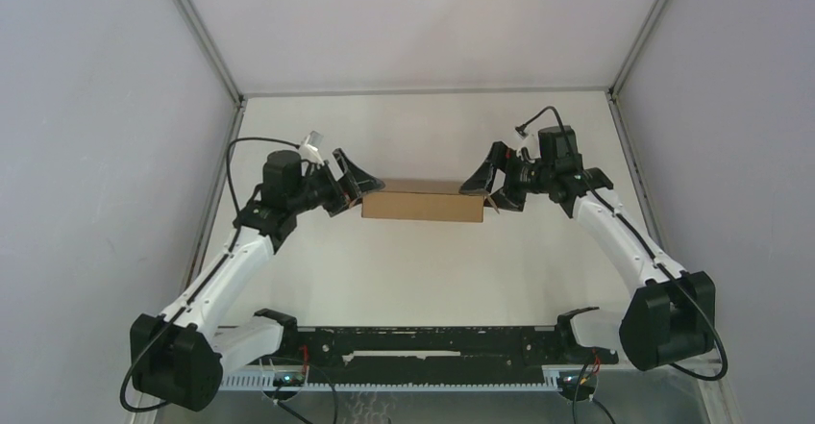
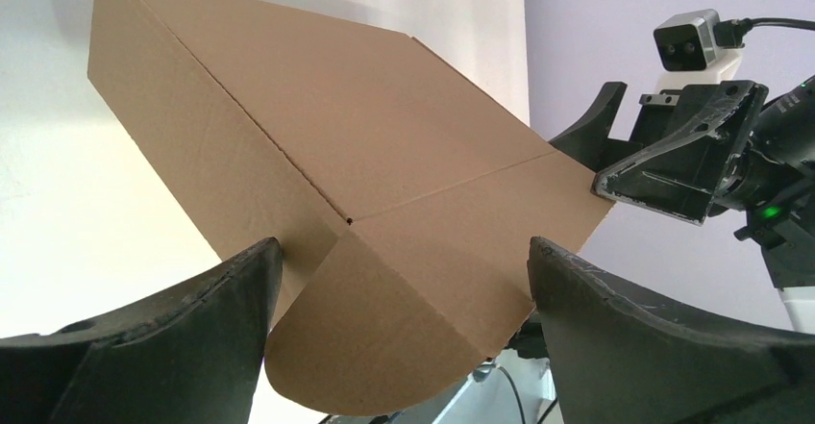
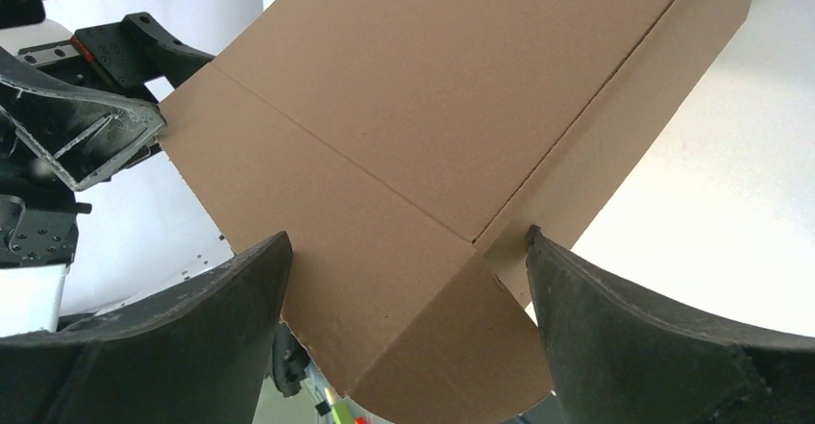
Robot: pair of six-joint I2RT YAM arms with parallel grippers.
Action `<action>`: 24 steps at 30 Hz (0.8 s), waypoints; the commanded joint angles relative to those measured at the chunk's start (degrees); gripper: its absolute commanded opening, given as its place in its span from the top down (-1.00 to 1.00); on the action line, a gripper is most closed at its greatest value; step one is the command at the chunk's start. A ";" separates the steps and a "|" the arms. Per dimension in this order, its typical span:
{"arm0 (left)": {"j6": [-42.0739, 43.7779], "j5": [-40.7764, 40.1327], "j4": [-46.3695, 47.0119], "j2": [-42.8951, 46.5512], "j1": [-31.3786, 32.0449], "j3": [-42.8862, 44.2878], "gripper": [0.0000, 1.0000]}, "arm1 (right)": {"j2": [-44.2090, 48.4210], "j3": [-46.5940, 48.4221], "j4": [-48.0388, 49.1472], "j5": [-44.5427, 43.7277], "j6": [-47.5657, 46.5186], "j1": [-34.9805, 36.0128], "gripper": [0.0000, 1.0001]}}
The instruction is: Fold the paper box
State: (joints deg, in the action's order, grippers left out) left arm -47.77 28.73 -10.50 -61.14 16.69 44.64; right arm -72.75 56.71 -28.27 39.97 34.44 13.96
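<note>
Nearest the lens, the left gripper [image 2: 404, 251] is spread wide with the box's end held, and a rounded end flap [image 2: 384, 337] of the paper box [image 1: 423, 205] is framed between its fingers. Same deal at the right gripper [image 3: 407, 239]: spread wide, holding the end with the matching flap [image 3: 432, 347]. The box is held up above mid-tabletop [image 1: 423, 280] between both arms, mostly closed up. Looks like the flap-tucking step. Next, those rounded ends probably need to be pushed in squarely, with the far side braced.

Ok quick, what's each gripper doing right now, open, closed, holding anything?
Left gripper: spread wide, holding one end of the paper box.
Right gripper: spread wide, holding the other end.
</note>
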 commanded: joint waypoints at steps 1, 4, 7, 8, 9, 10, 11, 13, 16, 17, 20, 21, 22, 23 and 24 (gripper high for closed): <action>-5.77 9.97 1.23 2.52 1.59 2.53 -0.99 | 2.54 2.75 1.83 8.73 4.38 2.51 -0.99; -6.23 9.87 -0.63 3.44 1.55 3.29 -0.99 | 3.04 3.10 1.18 9.16 5.22 2.64 -0.99; -7.08 9.85 -1.77 4.08 1.59 3.51 -0.99 | 2.97 4.12 -0.51 8.97 5.15 3.22 -0.99; -7.30 9.94 -2.05 4.27 1.59 3.52 -1.00 | 3.01 4.17 -0.56 9.02 5.38 3.37 -0.99; -7.52 10.01 -2.37 4.42 1.59 3.40 -0.99 | 3.11 4.20 -0.44 9.07 5.72 3.51 -0.99; -7.61 9.97 -2.74 4.59 1.59 3.47 -0.99 | 3.14 4.24 -0.37 9.05 5.98 3.60 -0.99; -7.66 9.88 -3.21 4.70 1.59 3.52 -0.99 | 3.08 4.39 -0.49 9.07 6.15 3.70 -0.99; -7.75 9.90 -3.92 4.80 1.59 3.50 -1.00 | 2.78 5.02 -0.90 9.03 6.09 3.76 -0.99; -8.18 9.98 -4.35 4.71 1.59 3.43 -1.00 | 1.91 5.96 -1.28 9.31 5.97 3.66 -0.99; -8.27 10.00 -4.62 4.53 1.59 3.52 -1.00 | 1.42 6.24 -1.26 9.51 5.93 3.52 -0.99; -8.43 10.04 -5.24 3.50 1.55 3.76 -1.00 | 0.14 7.13 -1.30 9.81 5.99 3.30 -0.99; -8.43 10.15 -5.31 3.18 1.56 3.85 -1.00 | -0.31 7.39 -1.26 9.98 5.97 3.23 -0.99; -8.40 10.20 -5.48 2.89 1.46 4.01 -1.00 | -0.74 7.57 -1.18 10.15 5.99 3.14 -0.99; -8.52 10.27 -5.47 2.55 1.32 4.07 -1.00 | -1.14 7.75 -1.10 10.35 6.00 2.98 -0.99; -8.63 10.36 -5.37 2.26 1.11 4.25 -0.99 | -1.55 7.85 -1.02 10.49 6.04 2.81 -0.99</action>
State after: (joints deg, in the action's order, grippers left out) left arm -52.58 28.99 -19.20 -57.95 16.58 44.64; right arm -73.12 61.30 -34.35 40.56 36.82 14.79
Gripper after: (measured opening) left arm 0.998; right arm 0.994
